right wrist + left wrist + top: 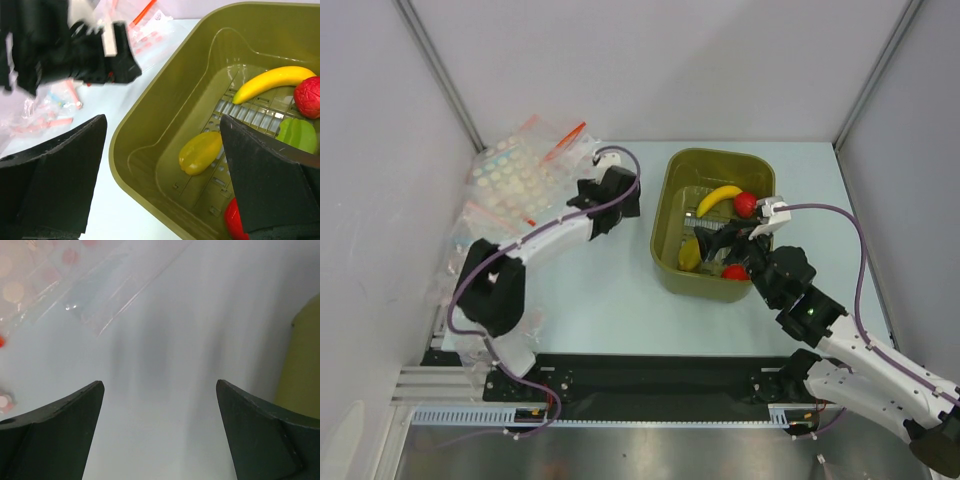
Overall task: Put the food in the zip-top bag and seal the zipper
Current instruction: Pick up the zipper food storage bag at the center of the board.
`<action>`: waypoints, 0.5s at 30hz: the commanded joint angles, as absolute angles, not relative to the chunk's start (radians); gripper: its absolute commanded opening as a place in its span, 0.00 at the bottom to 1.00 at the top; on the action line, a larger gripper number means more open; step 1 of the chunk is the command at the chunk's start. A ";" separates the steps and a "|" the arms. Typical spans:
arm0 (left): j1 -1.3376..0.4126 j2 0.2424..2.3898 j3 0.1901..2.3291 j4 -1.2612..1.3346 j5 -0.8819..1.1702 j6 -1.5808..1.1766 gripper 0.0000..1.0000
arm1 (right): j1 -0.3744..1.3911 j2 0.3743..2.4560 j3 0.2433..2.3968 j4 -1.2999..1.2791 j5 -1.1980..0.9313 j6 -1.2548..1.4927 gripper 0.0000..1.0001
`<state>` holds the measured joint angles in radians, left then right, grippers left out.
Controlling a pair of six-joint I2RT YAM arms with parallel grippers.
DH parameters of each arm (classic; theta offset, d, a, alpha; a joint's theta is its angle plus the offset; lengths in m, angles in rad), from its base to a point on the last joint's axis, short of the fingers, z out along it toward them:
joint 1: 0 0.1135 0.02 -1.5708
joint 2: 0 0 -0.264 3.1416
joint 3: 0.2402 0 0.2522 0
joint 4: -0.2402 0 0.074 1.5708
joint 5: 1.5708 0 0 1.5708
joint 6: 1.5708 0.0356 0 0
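Nearest the bases, the right gripper is seen hanging over the near right part of the basket, its two matte black wedge-shaped fingers spread wide with nothing caught between them. Below it, the olive-green basket, smooth plastic with rounded corners and a slotted floor, is found holding all the food. A glossy red round fruit sits closest, against the near wall. A waxy yellow lobed piece lies on the slats, and a small green piece is partly hidden behind one finger. Then come the curved banana and, just beside its end, a bumpy second red fruit toward the far wall.

Left of the basket, the left gripper is held over the pale, smooth table, its dark fingers likewise parted and empty.

Farthest off, in the far left corner, a heap of clear crinkled bags is made out. The zip-top bag lies at its far edge, floppy and see-through, its zipper a thin straight orange-red strip. A dotted bag is spread just beside it. Whether the zipper is pressed closed cannot be told
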<state>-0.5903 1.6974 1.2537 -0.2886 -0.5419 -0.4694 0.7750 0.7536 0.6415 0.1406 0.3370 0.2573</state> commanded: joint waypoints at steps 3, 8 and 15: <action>-0.552 1.969 1.764 -0.726 -0.659 -0.301 1.00 | 0.770 0.749 0.646 0.172 0.385 0.267 1.00; -0.552 2.155 1.948 -0.824 -0.765 -0.129 1.00 | 0.772 0.733 0.644 0.167 0.385 0.273 1.00; -0.537 2.206 1.919 -0.733 -0.724 0.052 1.00 | 0.770 0.733 0.643 0.167 0.385 0.279 1.00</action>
<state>-0.5510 2.1963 1.9106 -0.7399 -0.7227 -0.0849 0.7746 0.7460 0.6415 0.1398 0.3687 0.2626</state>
